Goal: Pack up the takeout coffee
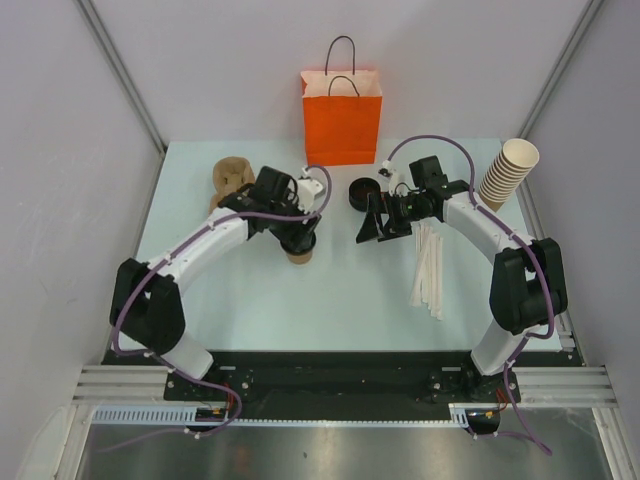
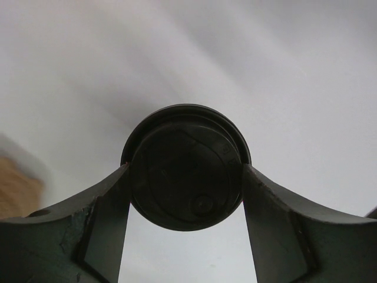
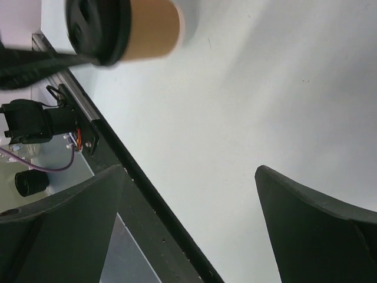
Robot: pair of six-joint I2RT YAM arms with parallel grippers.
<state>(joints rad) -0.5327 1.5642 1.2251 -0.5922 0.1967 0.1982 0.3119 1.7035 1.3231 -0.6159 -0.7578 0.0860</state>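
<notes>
Grey walls close in a pale table, with both arms reaching across it from the near edge. At the back, in the middle, an orange bag stands upright with its black handles up.

The coffee cup is held above the table by the left claw, to the left of centre, in front of the bag and well apart from it. The left claw sits over it from above. In the left wrist view the cup's black lid fills the gap between the two fingers, and each finger lies against the lid's rim, one on either side. So the claw is closed partway onto the cup at the lid.

The right claw hangs above bare table just right of centre, its jaws spread wide with nothing between them. Its own camera shows the capped cup off to one side.

Behind the right claw lies a stack of black lids. At the far right corner a stack of tan cups leans. A bundle of white sticks lies on the table beside the right arm. Behind the left arm is a brown shape, perhaps paper, though I cannot make out what it is.
</notes>
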